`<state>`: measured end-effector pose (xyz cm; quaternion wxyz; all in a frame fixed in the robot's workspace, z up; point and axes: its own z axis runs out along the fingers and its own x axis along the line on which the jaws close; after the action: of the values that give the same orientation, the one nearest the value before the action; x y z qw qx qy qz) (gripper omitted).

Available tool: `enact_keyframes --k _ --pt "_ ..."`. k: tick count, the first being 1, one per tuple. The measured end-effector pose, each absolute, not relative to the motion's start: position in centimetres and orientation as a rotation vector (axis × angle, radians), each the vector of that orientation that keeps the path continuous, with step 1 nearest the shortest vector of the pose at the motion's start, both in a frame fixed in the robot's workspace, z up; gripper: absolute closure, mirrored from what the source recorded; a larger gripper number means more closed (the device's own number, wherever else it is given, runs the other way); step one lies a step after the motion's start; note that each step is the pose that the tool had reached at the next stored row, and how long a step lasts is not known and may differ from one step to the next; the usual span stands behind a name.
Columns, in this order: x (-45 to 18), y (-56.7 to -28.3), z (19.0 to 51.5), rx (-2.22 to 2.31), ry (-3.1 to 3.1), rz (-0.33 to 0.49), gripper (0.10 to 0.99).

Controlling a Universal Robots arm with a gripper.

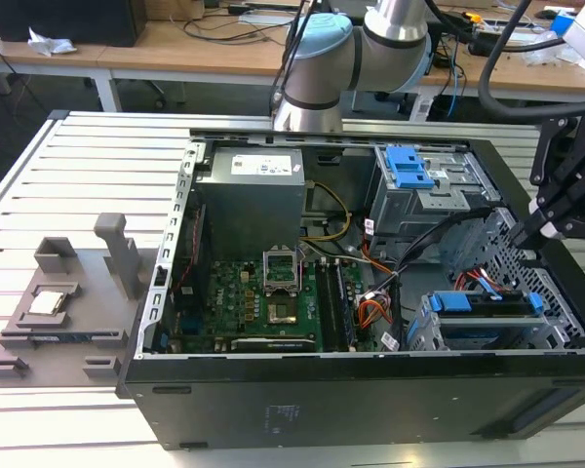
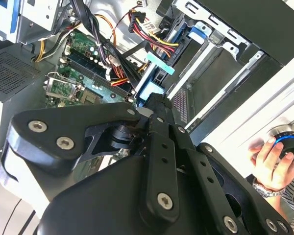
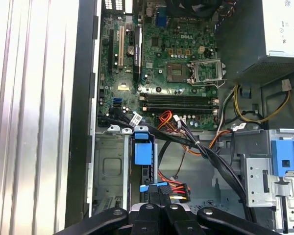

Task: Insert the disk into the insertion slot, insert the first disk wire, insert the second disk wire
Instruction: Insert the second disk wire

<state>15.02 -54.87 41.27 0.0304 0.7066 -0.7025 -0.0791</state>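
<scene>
Hovering my gripper (image 1: 544, 232) beside cage (image 1: 497, 336), near disk (image 1: 487, 304) sitting in slot. Fingers look pressed together, holding nothing, maybe for nudging wires (image 3: 174, 188).

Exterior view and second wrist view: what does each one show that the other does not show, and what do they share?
Exterior view: the grey parts tray beside the computer case and the robot arm's joints.
Second wrist view: a person's hand on a black and blue knob.
Shared: the green motherboard and the orange and yellow wires.
</scene>
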Motion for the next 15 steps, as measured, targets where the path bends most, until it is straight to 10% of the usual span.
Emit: enact_keyframes --k 15 --pt "15.02 -54.87 42.05 2.178 -2.165 -0.244 0.98"
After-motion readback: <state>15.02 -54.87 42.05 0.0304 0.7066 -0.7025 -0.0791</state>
